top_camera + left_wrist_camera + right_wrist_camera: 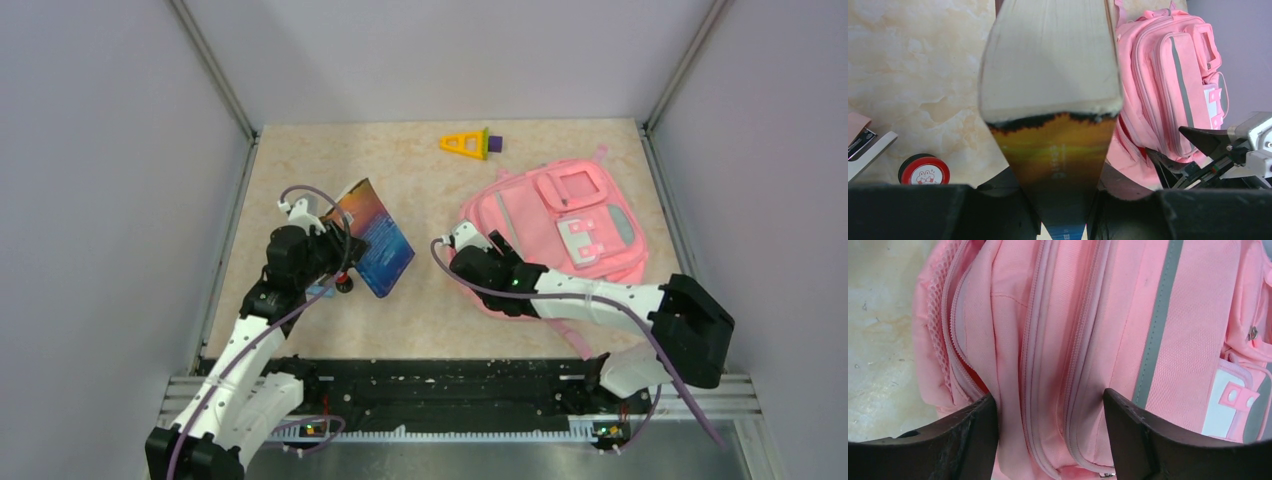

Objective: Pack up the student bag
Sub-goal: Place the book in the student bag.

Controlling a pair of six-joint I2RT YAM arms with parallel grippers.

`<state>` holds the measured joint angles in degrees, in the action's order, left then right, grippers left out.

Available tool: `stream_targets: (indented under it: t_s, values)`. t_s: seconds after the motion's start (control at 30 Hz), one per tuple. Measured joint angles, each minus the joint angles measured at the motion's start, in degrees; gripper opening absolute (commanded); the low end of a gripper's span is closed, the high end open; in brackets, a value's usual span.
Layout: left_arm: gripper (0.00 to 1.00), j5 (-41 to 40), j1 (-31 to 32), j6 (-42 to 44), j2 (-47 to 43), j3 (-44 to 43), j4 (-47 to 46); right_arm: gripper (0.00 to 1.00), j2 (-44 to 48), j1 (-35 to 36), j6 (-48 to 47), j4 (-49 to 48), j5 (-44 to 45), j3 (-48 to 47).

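Observation:
The student bag (565,225) is a pink backpack lying flat at the right of the table, front pockets up. My right gripper (470,250) is down at its near-left edge. In the right wrist view the dark fingers (973,440) stand open on either side of a zip fold of the bag (1063,315), with pink fabric filling the gap at the gripper (1050,410). My left gripper (345,265) is shut on a book (375,240) with a blue and orange cover, held tilted off the table left of the bag. In the left wrist view the book (1050,75) rises from the gripper (1063,200), the bag (1168,75) beyond.
A yellow triangular toy with a purple piece (468,143) lies at the back of the table. A small red round item (924,171) and a white and pink tool (863,145) rest on the table under the left gripper. Grey walls close in three sides.

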<state>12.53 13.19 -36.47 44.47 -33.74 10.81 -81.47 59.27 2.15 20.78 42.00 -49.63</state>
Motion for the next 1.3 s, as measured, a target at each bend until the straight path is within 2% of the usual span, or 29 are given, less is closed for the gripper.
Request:
stream_targets:
  t_s: [0.07, 0.1, 0.13, 0.17, 0.23, 0.27, 0.47, 0.63, 0.8, 0.97, 1.3]
  values:
    - [0.0, 0.13, 0.0, 0.0, 0.0, 0.0, 0.0, 0.49, 0.68, 0.0, 1.07, 0.2, 0.39, 0.0]
    - [0.0, 0.17, 0.0, 0.0, -0.02, 0.0, 0.0, 0.38, 1.14, 0.0, 1.33, 0.26, 0.46, 0.0]
    - [0.0, 0.28, 0.0, 0.02, -0.02, 0.0, 0.0, 0.33, 1.9, 0.0, 1.68, 0.28, 0.42, 0.0]
    - [0.0, 0.52, 0.0, 0.04, -0.04, 0.0, 0.0, 0.21, 2.62, -0.02, 1.9, 0.31, 0.46, 0.0]
    - [0.0, 1.57, -0.04, 0.22, -0.13, 0.0, -0.04, 0.04, 4.39, -0.11, 2.67, 0.28, 1.07, 0.0]
    - [0.0, 2.4, -0.07, 0.26, -0.13, -0.02, -0.11, 0.0, 5.01, -0.31, 3.04, 0.35, 1.64, 0.0]
    - [0.0, 10.8, -0.13, -0.07, 0.22, -0.42, -1.11, 0.0, 7.91, -1.77, 4.04, 1.44, 2.93, -1.44]
    - [0.0, 15.8, 1.75, -3.82, 3.08, -0.96, -7.02, 0.0, 15.85, -4.87, 3.39, 1.49, 2.23, -3.41]
    - [0.0, 15.1, 10.05, -7.93, 9.79, -1.64, -15.93, 0.0, 22.86, -8.68, 3.43, -0.39, 0.2, -4.76]
    - [0.0, 17.44, 18.91, -14.71, 18.32, -2.27, -28.41, 0.0, 24.48, -9.14, 3.43, -3.28, -1.09, -4.79]
    - [0.0, 19.12, 22.05, -25.18, 26.71, -2.91, -50.27, 0.0, 27.52, -9.16, 4.2, -6.97, -2.75, -3.76]
